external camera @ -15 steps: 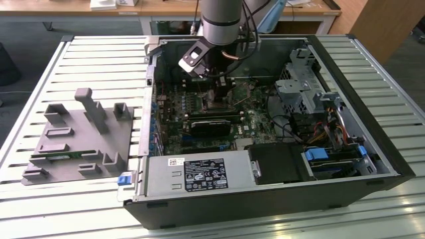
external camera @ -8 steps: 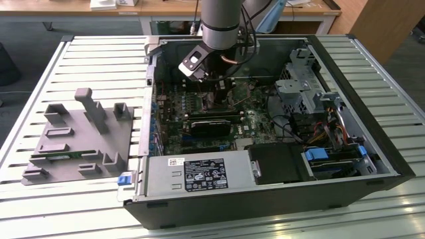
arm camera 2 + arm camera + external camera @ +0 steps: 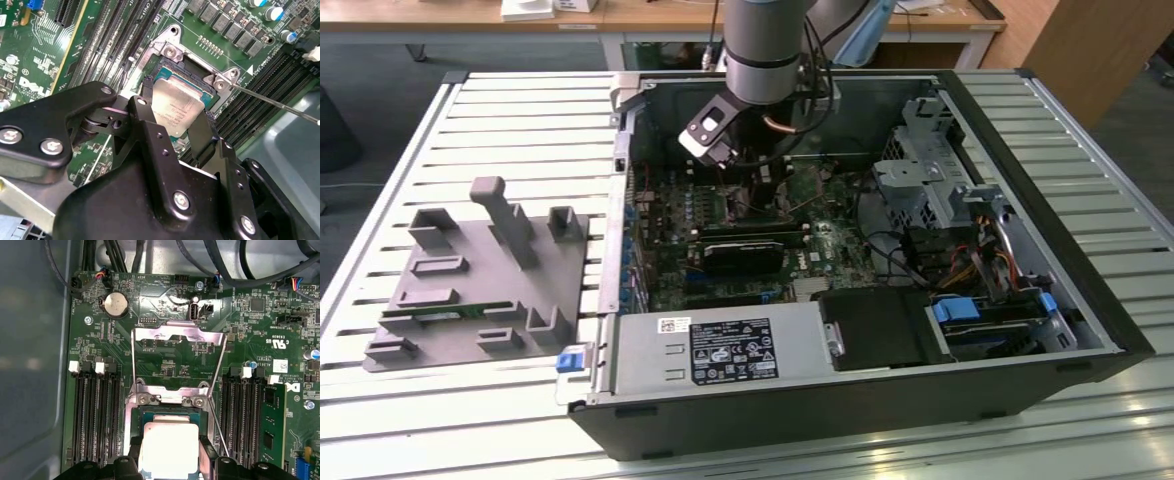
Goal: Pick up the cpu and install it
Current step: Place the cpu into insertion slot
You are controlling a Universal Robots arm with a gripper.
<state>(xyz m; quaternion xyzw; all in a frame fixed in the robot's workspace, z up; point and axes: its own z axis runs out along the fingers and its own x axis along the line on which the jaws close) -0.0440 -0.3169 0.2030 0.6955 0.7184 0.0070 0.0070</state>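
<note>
You're at the install step: your claw (image 3: 174,114) is clamped on the cpu (image 3: 178,107), just over the open socket (image 3: 171,50). Seating it calls for square alignment and gentle lowering.

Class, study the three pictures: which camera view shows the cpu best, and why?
The second wrist view: the cpu, held in the hand over the socket, shows most of its silvery top. The first wrist view cuts off part of the cpu. In the exterior view the arm hides it.
</note>
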